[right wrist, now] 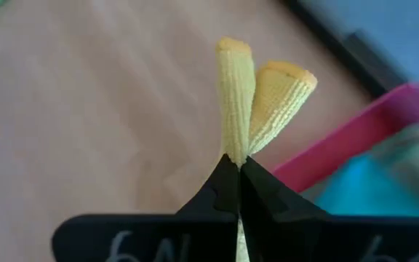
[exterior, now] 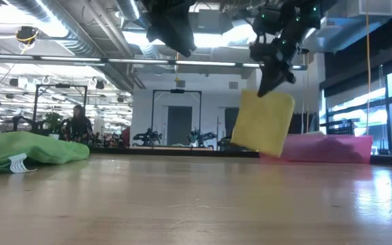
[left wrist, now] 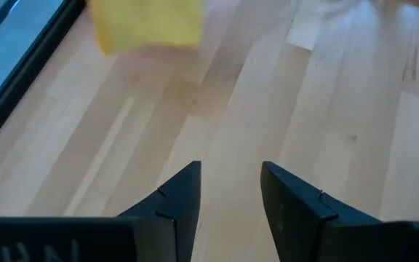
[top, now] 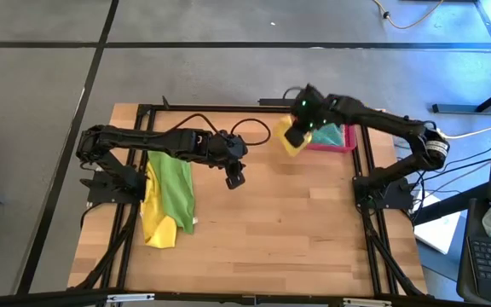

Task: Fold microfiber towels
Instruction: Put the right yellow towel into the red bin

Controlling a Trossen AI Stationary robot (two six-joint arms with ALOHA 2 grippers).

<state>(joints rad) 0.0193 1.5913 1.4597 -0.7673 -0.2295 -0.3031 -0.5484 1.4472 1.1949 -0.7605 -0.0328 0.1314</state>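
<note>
A folded yellow towel (exterior: 264, 122) hangs from my right gripper (exterior: 272, 80), which is shut on it at the far right of the table, just beside the pink tray (top: 335, 147). A teal towel (top: 332, 135) lies in that tray. My left gripper (top: 235, 177) hovers open over the middle of the table with nothing between its fingers (left wrist: 180, 196); the yellow towel (left wrist: 148, 25) shows ahead of it. A green towel (top: 173, 188) lies spread at the table's left, partly over another yellow towel (top: 156, 228). My right gripper pinches the folded yellow towel between its two fingers at its upper edge (right wrist: 240, 149), where two folded thicknesses (right wrist: 257, 87) stand out past the fingertips. The fingers slant down from above. The towel hangs below them, tilted, lifted clear of the table.
The pink tray (exterior: 329, 148) stands at the far right corner. Black frame rails (top: 139, 153) run along the table's left and right sides. Bare wood (top: 288, 230) stretches across the middle and near side. A person (exterior: 79, 122) is far off in the room behind.
</note>
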